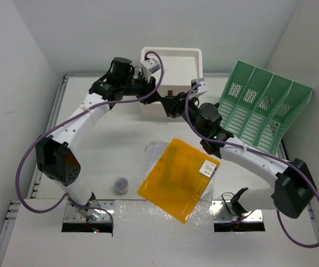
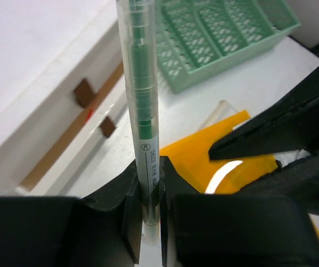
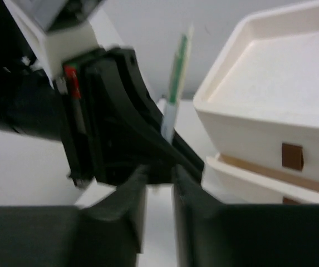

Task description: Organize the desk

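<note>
Tabletop [image 1: 103, 144], white, rigid and fixed: it fills the overhead view beneath both arms. It is not itself gripped, since tidying it means lifting the loose things that lie on it.

Overhead view: an orange folder [image 1: 178, 178] lies near the front edge. A drawer box [image 1: 173, 61] and a green file rack [image 1: 259, 105] stand at the back. The left gripper [image 1: 155, 94] and right gripper [image 1: 170, 104] meet tip to tip in front of the drawer box.

Left wrist view: the left jaws are clamped on the lower barrel of a pen [image 2: 140, 100], which rises straight out of them. The pen is judged light and stiff, and its clear barrel looks smooth and apt to slip or swivel. A hold nearer mid-barrel would steady it.

Right wrist view: the right jaws stand a little apart with nothing between them. Their tips are just beside the left jaws and the pen.
</note>
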Available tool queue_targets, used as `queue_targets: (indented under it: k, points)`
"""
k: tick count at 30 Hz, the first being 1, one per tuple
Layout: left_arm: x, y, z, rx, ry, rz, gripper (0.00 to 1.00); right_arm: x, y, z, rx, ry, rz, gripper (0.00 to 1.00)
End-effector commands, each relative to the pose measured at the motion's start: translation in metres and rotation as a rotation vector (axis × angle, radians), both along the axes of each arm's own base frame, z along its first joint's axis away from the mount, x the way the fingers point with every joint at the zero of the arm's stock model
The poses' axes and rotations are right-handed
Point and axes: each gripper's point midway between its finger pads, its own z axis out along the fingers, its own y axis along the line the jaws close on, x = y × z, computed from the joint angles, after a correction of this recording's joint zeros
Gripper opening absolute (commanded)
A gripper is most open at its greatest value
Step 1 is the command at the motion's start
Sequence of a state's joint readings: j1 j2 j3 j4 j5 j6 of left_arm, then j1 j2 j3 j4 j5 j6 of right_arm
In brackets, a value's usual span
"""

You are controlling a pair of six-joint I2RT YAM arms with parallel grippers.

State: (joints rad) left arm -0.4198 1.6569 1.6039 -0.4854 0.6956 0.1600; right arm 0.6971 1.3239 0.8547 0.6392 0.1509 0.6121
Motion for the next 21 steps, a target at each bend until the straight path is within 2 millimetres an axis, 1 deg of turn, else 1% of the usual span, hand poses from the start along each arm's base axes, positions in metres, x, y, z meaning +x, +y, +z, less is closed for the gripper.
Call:
queue_targets:
  k: [1, 2, 3, 4, 5, 6, 7, 8, 9, 10, 11, 12, 13, 15, 16, 17, 18, 19, 20, 21]
  points:
    - [0.016, 0.031, 0.041, 0.045, -0.160, 0.153, 0.00, -0.005, -0.012, 0.018, -0.121, -0.077, 0.026, 0.31]
    - [0.019, 0.039, 0.039, 0.060, -0.166, 0.176, 0.00, 0.002, -0.028, 0.011, -0.165, -0.066, -0.005, 0.39]
    - [0.027, 0.057, 0.036, 0.078, -0.159, 0.229, 0.00, -0.001, -0.035, 0.015, -0.174, -0.075, 0.007, 0.48]
    - [0.032, 0.066, 0.033, 0.090, -0.151, 0.256, 0.00, 0.006, -0.053, 0.003, -0.198, -0.025, -0.033, 0.49]
    - [0.040, 0.080, 0.032, 0.104, -0.153, 0.303, 0.00, 0.013, -0.069, -0.003, -0.208, 0.012, -0.107, 0.50]
    - [0.045, 0.087, 0.030, 0.115, -0.154, 0.327, 0.00, 0.015, -0.080, -0.018, -0.236, 0.071, -0.157, 0.50]
    - [0.048, 0.091, 0.029, 0.124, -0.163, 0.343, 0.00, 0.018, -0.088, -0.026, -0.247, 0.096, -0.199, 0.50]
    - [0.055, 0.096, 0.031, 0.130, -0.184, 0.373, 0.00, 0.021, -0.090, -0.035, -0.260, 0.115, -0.218, 0.52]
    - [0.057, 0.097, 0.031, 0.132, -0.191, 0.381, 0.00, 0.030, -0.093, -0.056, -0.294, 0.157, -0.255, 0.56]
    - [0.061, 0.099, 0.033, 0.130, -0.203, 0.400, 0.00, 0.035, -0.093, -0.069, -0.308, 0.188, -0.267, 0.57]
    - [0.064, 0.099, 0.033, 0.131, -0.206, 0.407, 0.00, 0.042, -0.092, -0.074, -0.317, 0.208, -0.285, 0.57]
    - [0.066, 0.100, 0.035, 0.130, -0.210, 0.416, 0.00, 0.047, -0.090, -0.086, -0.337, 0.242, -0.287, 0.58]
    - [0.068, 0.101, 0.035, 0.134, -0.215, 0.426, 0.00, 0.054, -0.083, -0.111, -0.368, 0.289, -0.280, 0.58]
    - [0.070, 0.104, 0.032, 0.142, -0.214, 0.435, 0.00, 0.061, -0.077, -0.118, -0.385, 0.286, -0.307, 0.57]
    - [0.070, 0.105, 0.031, 0.149, -0.218, 0.438, 0.00, 0.060, -0.064, -0.129, -0.428, 0.277, -0.295, 0.57]
    - [0.071, 0.107, 0.029, 0.156, -0.217, 0.445, 0.00, 0.060, -0.058, -0.127, -0.439, 0.259, -0.298, 0.58]
    - [0.071, 0.108, 0.027, 0.163, -0.220, 0.442, 0.00, 0.059, -0.048, -0.125, -0.462, 0.233, -0.292, 0.58]
    - [0.072, 0.111, 0.025, 0.170, -0.222, 0.452, 0.00, 0.061, -0.041, -0.137, -0.489, 0.249, -0.287, 0.58]
    - [0.072, 0.112, 0.024, 0.173, -0.223, 0.452, 0.00, 0.065, -0.035, -0.133, -0.492, 0.248, -0.285, 0.59]
    - [0.073, 0.113, 0.023, 0.175, -0.227, 0.453, 0.00, 0.068, -0.032, -0.135, -0.492, 0.259, -0.295, 0.59]
